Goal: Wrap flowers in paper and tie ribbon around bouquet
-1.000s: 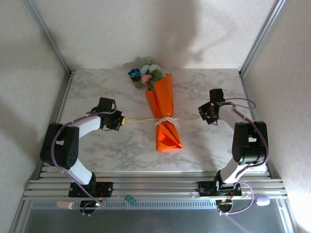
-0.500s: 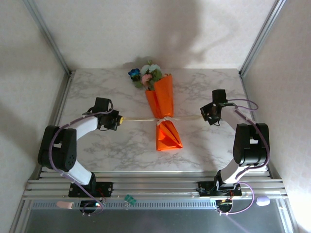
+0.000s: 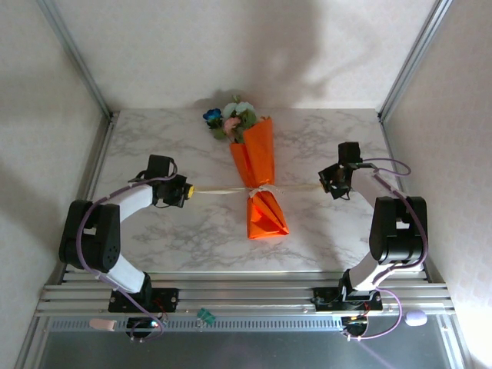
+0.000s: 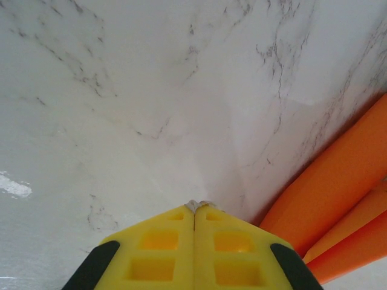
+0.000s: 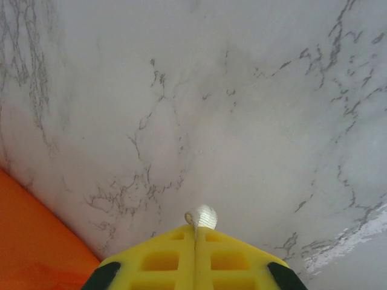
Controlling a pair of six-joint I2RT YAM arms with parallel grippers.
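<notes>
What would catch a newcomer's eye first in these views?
The bright orange bouquet lies in the middle of the marble table, with its blooms at the far end. A cream ribbon runs straight across its pinched waist. The left gripper and right gripper are each shut on one end.

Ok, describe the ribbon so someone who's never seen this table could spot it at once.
On the marble table, find the orange bouquet lying in the middle. Across its narrow waist runs the ribbon, stretched straight sideways between the left gripper and the right gripper, each shut on one end. It is the only thin, cream-white line there.
</notes>
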